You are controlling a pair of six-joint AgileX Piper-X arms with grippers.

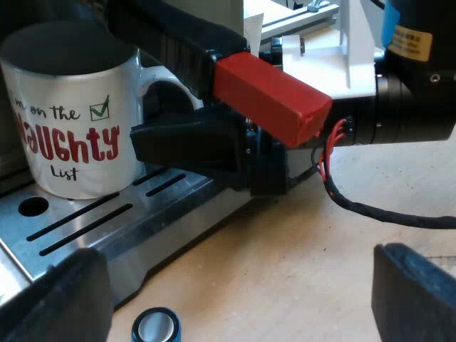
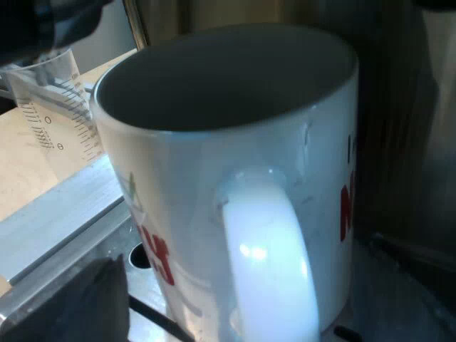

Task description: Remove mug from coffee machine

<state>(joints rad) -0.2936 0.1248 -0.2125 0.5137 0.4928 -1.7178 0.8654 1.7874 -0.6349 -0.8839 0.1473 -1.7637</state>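
Note:
A white mug [image 1: 71, 121] with red "NAUGHTY" lettering stands upright on the machine's slotted metal drip tray [image 1: 78, 221]. Its handle [image 2: 271, 271] faces my right gripper [image 2: 242, 303], which is open, one black finger [image 2: 71, 303] on each side of the handle and not touching it. From the left wrist view, the right gripper [image 1: 189, 139] reaches in at the mug's handle, under the holder's red handle end [image 1: 274, 96]. My left gripper [image 1: 235, 299] is open over the wooden table, apart from the mug, with nothing between its fingers.
A blue tamper [image 1: 155, 326] lies on the table [image 1: 299, 256] below the drip tray's edge, near my left gripper. A clear measuring glass [image 2: 57, 107] stands beside the tray beyond the mug. The machine's dark front [image 2: 399, 142] rises close behind the mug.

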